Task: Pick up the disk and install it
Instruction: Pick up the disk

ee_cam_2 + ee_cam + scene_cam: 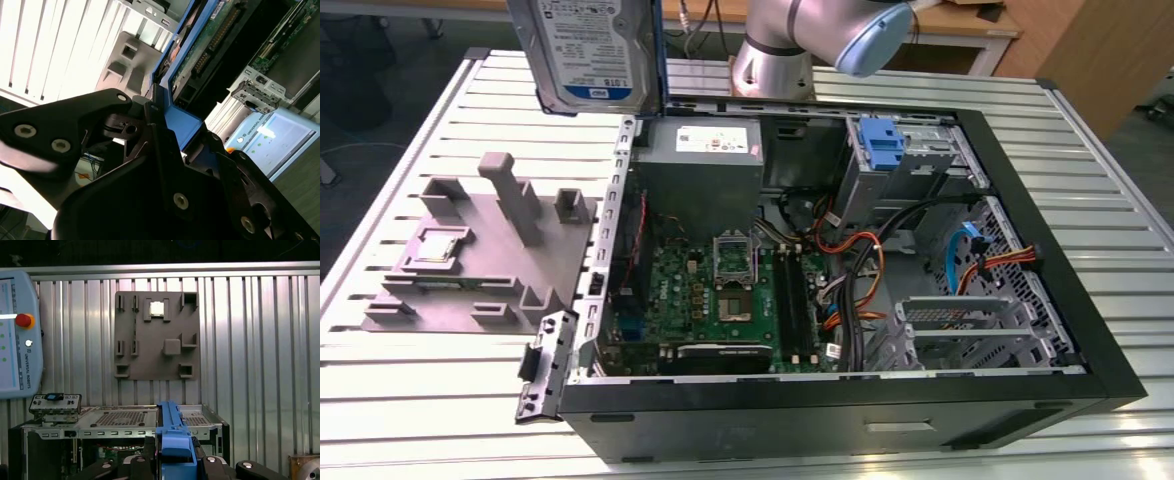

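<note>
two fingers (pixel 160 134) clamp the disk (pixel 587 50) by its blue bracket (pixel 175 445), upright, raised near the open case (pixel 854 420).

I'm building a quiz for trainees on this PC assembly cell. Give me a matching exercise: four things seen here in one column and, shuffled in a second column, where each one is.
Things:
1. disk
2. grey fixture plate
3. blue latch
4. power-supply box

Places:
A. flat on the table, outside the case
B. on the metal bay inside the case
C. clamped upright in the gripper
D. inside the case, wearing a white sticker

Pairs: 1-C, 2-A, 3-B, 4-D
</note>
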